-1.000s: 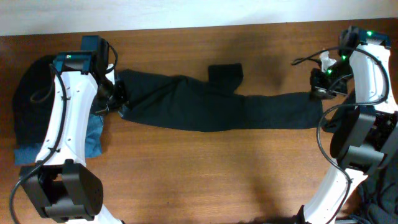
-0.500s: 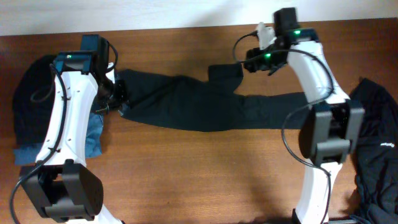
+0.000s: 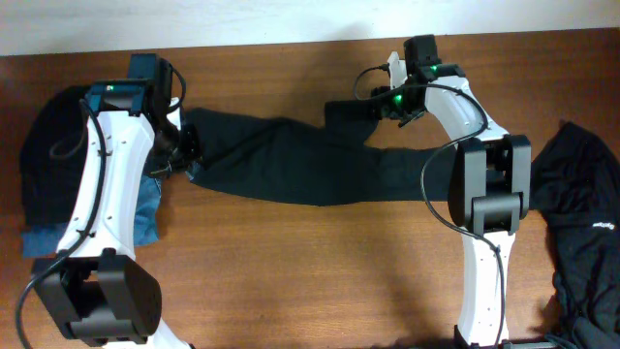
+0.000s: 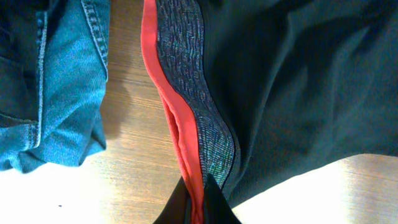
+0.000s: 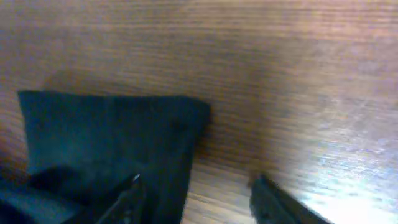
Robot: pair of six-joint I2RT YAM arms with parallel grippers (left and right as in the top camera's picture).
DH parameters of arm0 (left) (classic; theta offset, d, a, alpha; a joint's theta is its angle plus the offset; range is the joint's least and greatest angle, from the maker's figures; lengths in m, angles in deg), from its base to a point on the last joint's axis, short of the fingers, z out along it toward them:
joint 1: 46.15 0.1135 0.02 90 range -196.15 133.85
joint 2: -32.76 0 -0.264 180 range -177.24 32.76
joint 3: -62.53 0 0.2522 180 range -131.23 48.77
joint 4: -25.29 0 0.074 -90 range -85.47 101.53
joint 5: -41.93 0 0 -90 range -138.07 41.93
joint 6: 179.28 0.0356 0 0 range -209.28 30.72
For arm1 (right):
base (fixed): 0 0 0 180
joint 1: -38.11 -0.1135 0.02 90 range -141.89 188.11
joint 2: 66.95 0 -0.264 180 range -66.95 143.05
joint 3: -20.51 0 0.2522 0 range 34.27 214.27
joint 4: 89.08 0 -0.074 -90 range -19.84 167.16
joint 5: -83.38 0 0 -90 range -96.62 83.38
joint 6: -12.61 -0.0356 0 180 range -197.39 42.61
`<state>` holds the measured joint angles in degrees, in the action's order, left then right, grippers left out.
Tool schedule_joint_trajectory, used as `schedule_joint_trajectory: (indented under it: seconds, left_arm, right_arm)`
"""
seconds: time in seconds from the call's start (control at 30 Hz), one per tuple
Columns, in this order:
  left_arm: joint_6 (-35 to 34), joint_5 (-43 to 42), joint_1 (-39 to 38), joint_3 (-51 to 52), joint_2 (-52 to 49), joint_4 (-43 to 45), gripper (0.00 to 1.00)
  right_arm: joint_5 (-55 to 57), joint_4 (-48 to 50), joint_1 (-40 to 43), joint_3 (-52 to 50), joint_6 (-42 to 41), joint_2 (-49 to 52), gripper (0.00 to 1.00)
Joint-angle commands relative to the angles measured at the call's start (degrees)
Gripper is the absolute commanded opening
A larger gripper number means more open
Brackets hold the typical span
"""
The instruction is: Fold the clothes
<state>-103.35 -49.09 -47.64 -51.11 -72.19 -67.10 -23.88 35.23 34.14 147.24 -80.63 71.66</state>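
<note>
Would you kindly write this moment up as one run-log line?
left pincer: shut on waistband of leggings | right pincer: open, over leg end | leggings: spread along table

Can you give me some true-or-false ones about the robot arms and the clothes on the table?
1. The left gripper pinches the long black leggings' coral-red waistband edge. True.
2. The right gripper is clamped shut on a leg cuff. False: it is open, gripping nothing.
3. Blue denim cloth lies beside the waistband. True.
4. The leggings are folded into a neat square. False: they lie stretched along the brown wooden table.
</note>
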Motion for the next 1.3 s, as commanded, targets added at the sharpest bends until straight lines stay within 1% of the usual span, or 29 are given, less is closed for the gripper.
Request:
schedule_joint_trajectory:
  seconds: [0.0,0.03,0.1,0.13,0.23,0.33,0.4,0.43,0.6,0.63,0.73,0.8,0.83,0.9,1.1,1.27]
  left_arm:
    - [0.9,0.8,0.0,-0.7,1.8,0.2,0.0]
    - [0.9,0.8,0.0,-0.7,1.8,0.2,0.0]
    - [0.9,0.8,0.0,-0.7,1.8,0.2,0.0]
    - [0.9,0.8,0.0,-0.7,1.8,0.2,0.0]
    - [0.9,0.8,0.0,-0.7,1.8,0.2,0.0]
    - [0.9,0.8,0.0,-0.7,1.8,0.2,0.0]
    - [0.9,0.8,0.0,-0.7,1.8,0.2,0.0]
    - [0.9,0.8,0.0,-0.7,1.8,0.2,0.0]
    - [0.9,0.8,0.0,-0.7,1.8,0.2,0.0]
    - [0.9,0.8,0.0,-0.7,1.8,0.2,0.0]
    - [0.9,0.8,0.0,-0.7,1.8,0.2,0.0]
    - [0.9,0.8,0.0,-0.7,1.8,0.0,0.0]
    - [0.9,0.8,0.0,-0.7,1.8,-0.1,0.0]
    - [0.9,0.8,0.0,-0.7,1.8,-0.1,0.0]
    - [0.9,0.8,0.0,-0.7,1.8,0.1,0.0]
    - [0.9,0.8,0.0,-0.7,1.8,0.2,0.0]
  right_arm:
    - [-3.8,-0.2,-0.3,0.1,-0.7,1.0,0.47]
    - [-4.0,-0.3,-0.3,0.1,-0.7,1.0,0.38]
    - [-4.2,-0.5,-0.3,0.1,-0.7,1.0,0.27]
    - [-4.2,-0.7,-0.3,0.1,-0.7,1.0,0.24]
    - [-4.2,-1.1,-0.3,0.1,-0.7,1.0,0.22]
    - [-4.2,-1.4,-0.3,0.1,-0.7,1.0,0.16]
    - [-4.3,-2.0,-0.3,0.1,-0.7,1.0,0.1]
    - [-4.3,-2.2,-0.3,0.1,-0.7,1.0,0.04]
    - [-4.2,-2.2,-0.2,0.1,-0.8,1.0,0.04]
    - [-3.8,-1.3,-0.1,0.1,-2.0,1.0,0.04]
    - [2.5,1.3,1.6,0.9,-9.1,0.9,0.04]
    - [6.6,1.4,3.6,2.3,-14.3,0.9,0.04]
    - [7.4,1.5,6.2,4.0,-17.7,0.9,0.04]
    - [6.9,1.5,9.2,5.9,-20.5,0.9,0.04]
    - [-0.1,1.7,18.3,9.0,-21.3,0.9,0.04]
    - [-0.7,-1.0,23.1,9.0,-21.3,0.9,0.04]
